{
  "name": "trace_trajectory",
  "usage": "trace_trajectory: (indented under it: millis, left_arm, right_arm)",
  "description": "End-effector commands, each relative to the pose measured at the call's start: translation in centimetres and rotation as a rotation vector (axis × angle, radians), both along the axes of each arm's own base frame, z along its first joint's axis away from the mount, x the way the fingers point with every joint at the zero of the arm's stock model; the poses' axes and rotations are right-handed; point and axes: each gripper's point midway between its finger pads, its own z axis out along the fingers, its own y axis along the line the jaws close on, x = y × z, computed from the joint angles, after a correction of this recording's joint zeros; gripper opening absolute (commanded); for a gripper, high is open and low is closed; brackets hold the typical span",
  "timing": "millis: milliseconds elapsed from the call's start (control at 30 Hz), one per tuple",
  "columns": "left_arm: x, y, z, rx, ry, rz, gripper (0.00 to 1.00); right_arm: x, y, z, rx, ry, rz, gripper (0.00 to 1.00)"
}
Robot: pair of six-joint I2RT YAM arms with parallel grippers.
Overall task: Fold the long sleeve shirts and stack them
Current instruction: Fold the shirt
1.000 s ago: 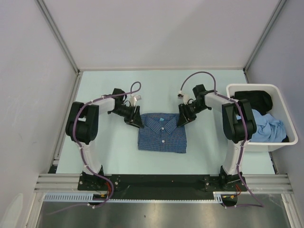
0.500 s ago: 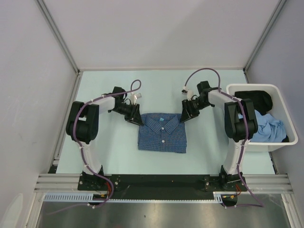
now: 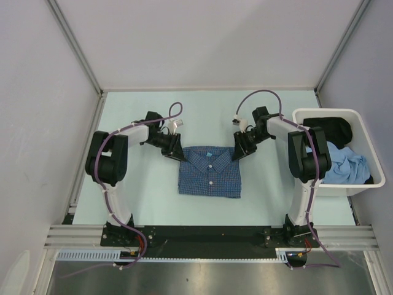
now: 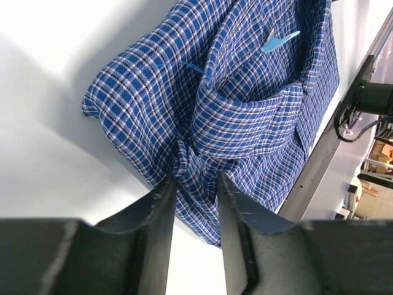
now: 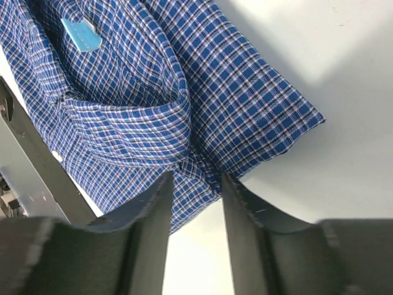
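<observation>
A dark-blue, white-checked long sleeve shirt (image 3: 210, 175) lies folded into a rectangle mid-table, collar toward the far side, with a light-blue tag (image 4: 279, 40) inside the collar. My left gripper (image 3: 180, 157) is at its far-left shoulder corner and my right gripper (image 3: 235, 157) at the far-right one. In the left wrist view the gripper (image 4: 195, 181) is open, its jaws a modest gap apart astride a bunched fold of the shirt (image 4: 245, 117). In the right wrist view the gripper (image 5: 195, 178) is also open, with the shirt's (image 5: 153, 104) side edge between its tips.
A white bin (image 3: 307, 117) at the right edge of the table holds a black garment (image 3: 328, 129) and a light-blue one (image 3: 347, 166). Grey walls close in the table at the back and both sides. A metal rail (image 3: 209, 236) runs along the near edge.
Both grippers have barely moved at the shirt's shoulder corners. The shirt has stayed where it was.
</observation>
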Motion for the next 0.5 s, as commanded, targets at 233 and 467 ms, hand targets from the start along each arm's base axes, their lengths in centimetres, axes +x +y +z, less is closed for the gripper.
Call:
trace_trajectory:
  millis: [233,467]
  left_arm:
    - [1.3,-0.4,2.9,-0.029,-0.152,-0.044,0.13]
    - [1.5,0.0,4.4,-0.025,-0.274,-0.098,0.11]
  right_arm:
    - [0.5,1.2,3.2,0.078,-0.078,0.056,0.00]
    - [2.7,-0.2,5.0,0.111,-0.158,-0.021,0.00]
